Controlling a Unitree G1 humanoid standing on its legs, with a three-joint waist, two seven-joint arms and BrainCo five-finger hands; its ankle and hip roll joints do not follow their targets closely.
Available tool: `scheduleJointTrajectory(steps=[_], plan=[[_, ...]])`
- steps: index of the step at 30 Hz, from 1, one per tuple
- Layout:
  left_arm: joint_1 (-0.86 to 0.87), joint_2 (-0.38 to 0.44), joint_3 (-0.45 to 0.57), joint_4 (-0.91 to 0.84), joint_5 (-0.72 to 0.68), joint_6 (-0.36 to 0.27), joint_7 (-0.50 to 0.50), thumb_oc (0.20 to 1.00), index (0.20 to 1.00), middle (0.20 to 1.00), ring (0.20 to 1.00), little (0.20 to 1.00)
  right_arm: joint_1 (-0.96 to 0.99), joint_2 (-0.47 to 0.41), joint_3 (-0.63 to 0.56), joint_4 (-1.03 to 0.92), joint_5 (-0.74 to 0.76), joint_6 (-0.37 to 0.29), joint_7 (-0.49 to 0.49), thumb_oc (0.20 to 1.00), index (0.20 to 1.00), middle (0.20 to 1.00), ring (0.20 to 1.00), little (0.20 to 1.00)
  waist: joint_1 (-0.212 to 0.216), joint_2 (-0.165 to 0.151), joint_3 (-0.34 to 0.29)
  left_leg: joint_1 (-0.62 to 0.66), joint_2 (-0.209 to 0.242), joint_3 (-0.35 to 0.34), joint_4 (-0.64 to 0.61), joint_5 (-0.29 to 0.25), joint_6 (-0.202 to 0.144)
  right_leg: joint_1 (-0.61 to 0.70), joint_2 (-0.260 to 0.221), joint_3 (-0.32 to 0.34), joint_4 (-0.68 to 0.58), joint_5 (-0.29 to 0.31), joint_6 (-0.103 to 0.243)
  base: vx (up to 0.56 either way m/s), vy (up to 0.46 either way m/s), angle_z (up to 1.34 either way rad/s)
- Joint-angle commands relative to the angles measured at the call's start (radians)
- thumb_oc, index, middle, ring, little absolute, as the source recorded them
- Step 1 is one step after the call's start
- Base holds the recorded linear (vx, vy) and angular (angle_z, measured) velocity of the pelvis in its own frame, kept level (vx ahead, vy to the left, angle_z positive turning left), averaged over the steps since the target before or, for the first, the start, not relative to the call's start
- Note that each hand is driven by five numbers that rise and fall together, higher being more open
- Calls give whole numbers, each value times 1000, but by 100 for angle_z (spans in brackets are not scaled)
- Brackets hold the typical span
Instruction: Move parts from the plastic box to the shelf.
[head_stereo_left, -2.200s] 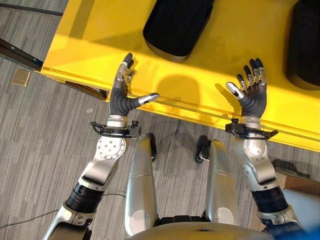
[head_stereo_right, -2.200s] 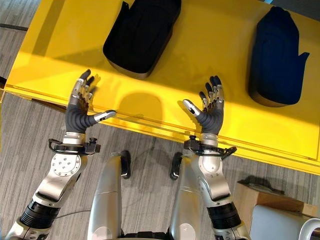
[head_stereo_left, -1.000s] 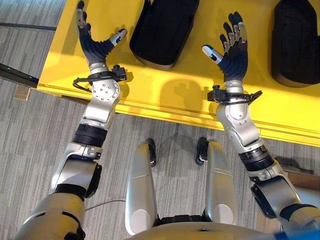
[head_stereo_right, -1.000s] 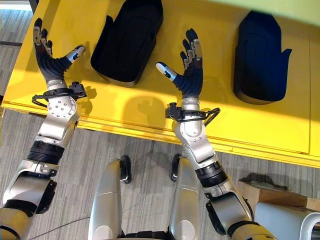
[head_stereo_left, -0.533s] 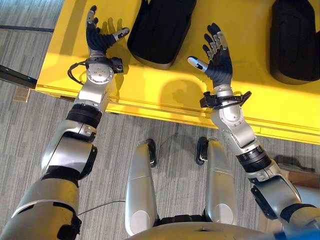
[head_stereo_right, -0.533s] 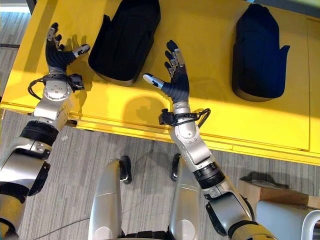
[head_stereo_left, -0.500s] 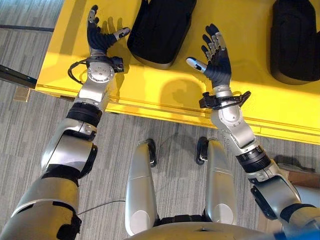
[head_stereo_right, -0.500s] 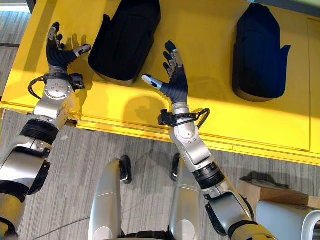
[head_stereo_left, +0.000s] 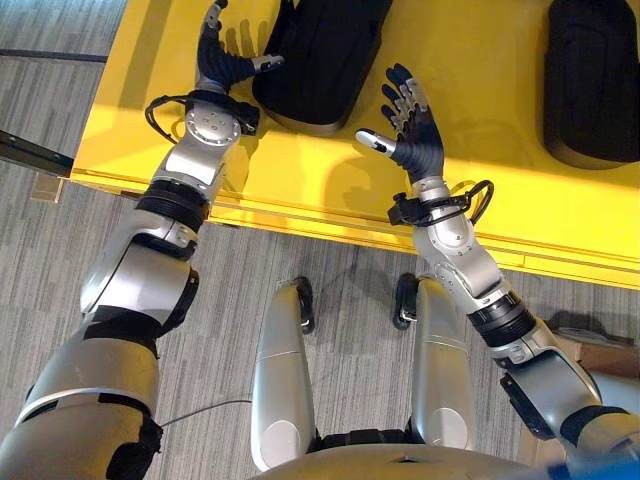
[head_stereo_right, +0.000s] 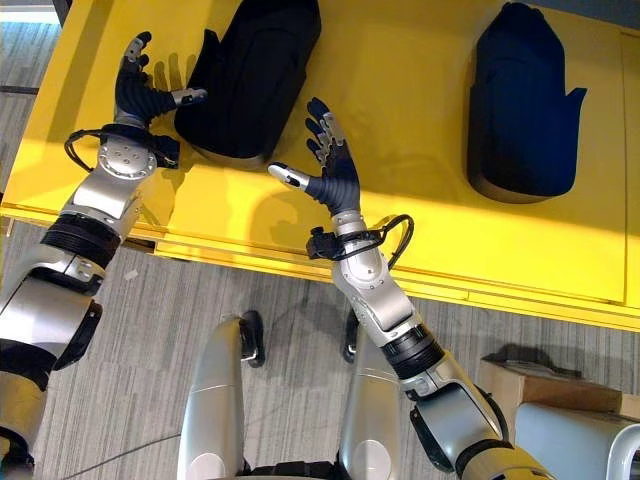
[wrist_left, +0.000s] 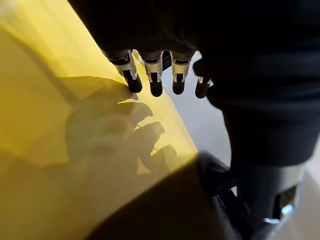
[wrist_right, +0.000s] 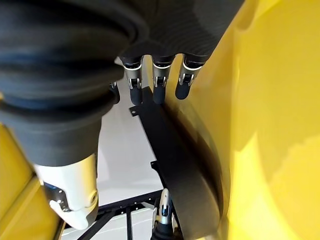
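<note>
Two black moulded parts lie on a yellow surface (head_stereo_left: 480, 150). The nearer one (head_stereo_left: 325, 50) is at the upper middle, the other (head_stereo_right: 525, 100) far to the right. My left hand (head_stereo_left: 222, 65) is open beside the near part's left side, thumb close to its edge. My right hand (head_stereo_left: 415, 145) is open on that part's right, fingers spread, a short gap away. In the right wrist view straight fingers (wrist_right: 157, 80) point along the black part (wrist_right: 185, 165). The left wrist view has straight fingers (wrist_left: 150, 75) over the yellow surface (wrist_left: 50, 100). Neither hand holds anything.
The yellow surface's front edge (head_stereo_left: 330, 215) runs across above grey carpet floor (head_stereo_left: 60, 260). A cardboard box (head_stereo_right: 530, 385) and a pale container (head_stereo_right: 570, 440) stand on the floor at the lower right.
Both hands have moved from the yellow surface's front edge forward and to the left. They now flank the nearer black part, left hand almost at its side. Fingers stayed open.
</note>
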Motion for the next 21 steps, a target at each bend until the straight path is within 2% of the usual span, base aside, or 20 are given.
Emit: scheduleJointTrajectory(steps=[1, 21], plan=[[-85, -40, -1, 53, 57, 2, -9, 1000, 1000, 1000, 1000, 1000, -63, 53, -6, 1, 21, -42, 4, 1000, 1000, 1000, 1000, 1000, -16, 7, -5, 28, 28, -5, 2, -77, -36, 37, -8, 4, -82, 80, 72, 0, 0, 0], [-71, -247, -39, 41, 226, 65, 29, 1000, 1000, 1000, 1000, 1000, -199, 92, -69, 56, -4, -42, -103, 1000, 1000, 1000, 1000, 1000, -8, 0, -5, 16, 19, -8, 18, -87, -23, 24, -6, 12, -67, 78, 64, 0, 0, 0]])
